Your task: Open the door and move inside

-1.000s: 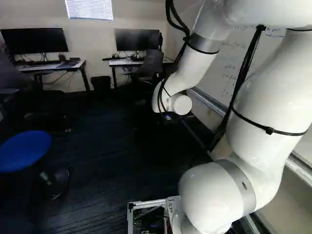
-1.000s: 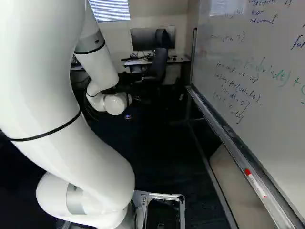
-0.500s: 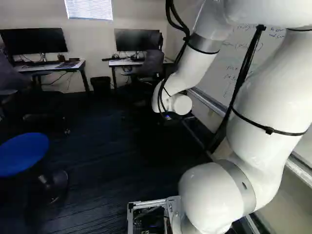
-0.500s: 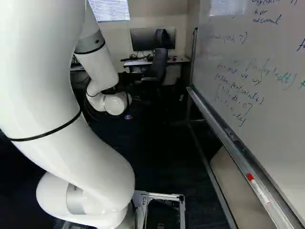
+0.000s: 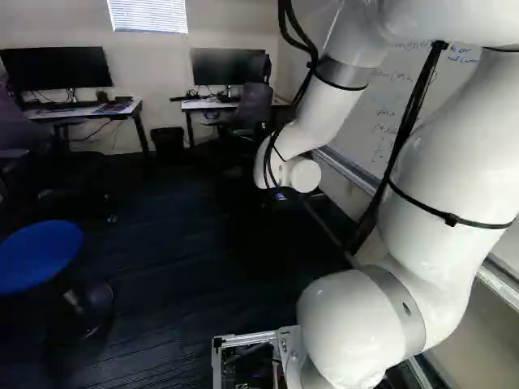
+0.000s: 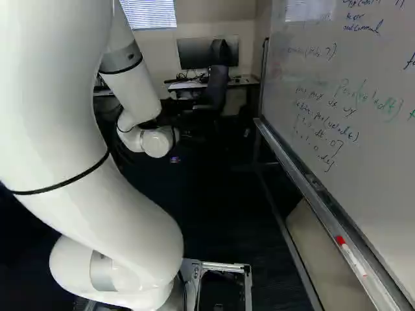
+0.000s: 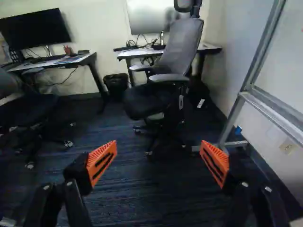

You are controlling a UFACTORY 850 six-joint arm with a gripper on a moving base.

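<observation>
Jaws wide apart with orange pads (image 7: 102,161), wheeled office chair (image 7: 180,47) ahead, whiteboard (image 6: 382,175) at the right base view's right

Bin (image 7: 116,86) btwn L desk (image 5: 81,111) & R desk (image 5: 199,104), monitor (image 5: 57,67) on ea. Chair (image 7: 177,52) before R desk. R base view: whiteboard (image 6: 337,110) at R, pen (image 6: 353,259) on ledge (image 6: 305,175). L base view: stool (image 5: 36,255) at L.

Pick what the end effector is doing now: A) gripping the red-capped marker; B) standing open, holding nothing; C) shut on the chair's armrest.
B: in the wrist view the orange pads of the end effector stand wide apart, gripping nothing, with the office chair ahead.
</observation>
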